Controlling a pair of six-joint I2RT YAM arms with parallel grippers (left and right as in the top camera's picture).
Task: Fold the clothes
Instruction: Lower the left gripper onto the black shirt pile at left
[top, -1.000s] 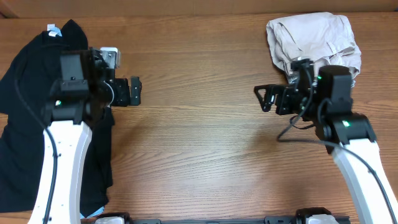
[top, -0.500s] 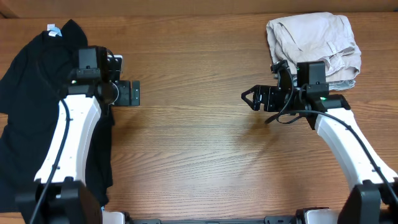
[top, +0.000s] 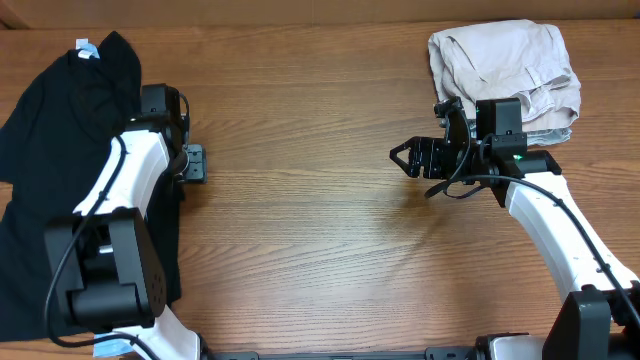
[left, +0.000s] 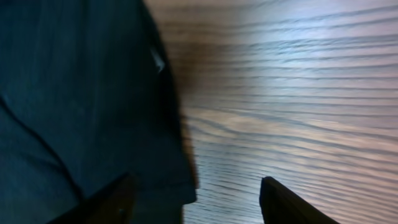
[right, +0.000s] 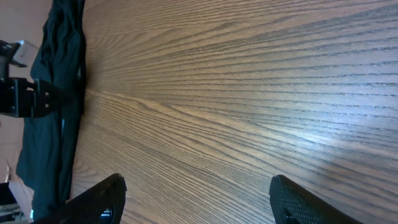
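- Black clothes (top: 50, 140) lie left on the tabletop (top: 300, 230); beige clothes (top: 500, 60) far right.
- Left hand (top: 193, 163) open at the black edge.
- Right hand (top: 405, 158) open over wood.

Table (top: 300, 230) is brown wood w/ lines, a bit shiny. Black shirt (top: 60, 130) is soft, dull cloth (beige clothes (top: 500, 60): crumpled cloth, also dull).

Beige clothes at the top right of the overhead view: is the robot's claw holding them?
No, the right gripper hangs open above the bare table, beside the beige clothes, gripping nothing.
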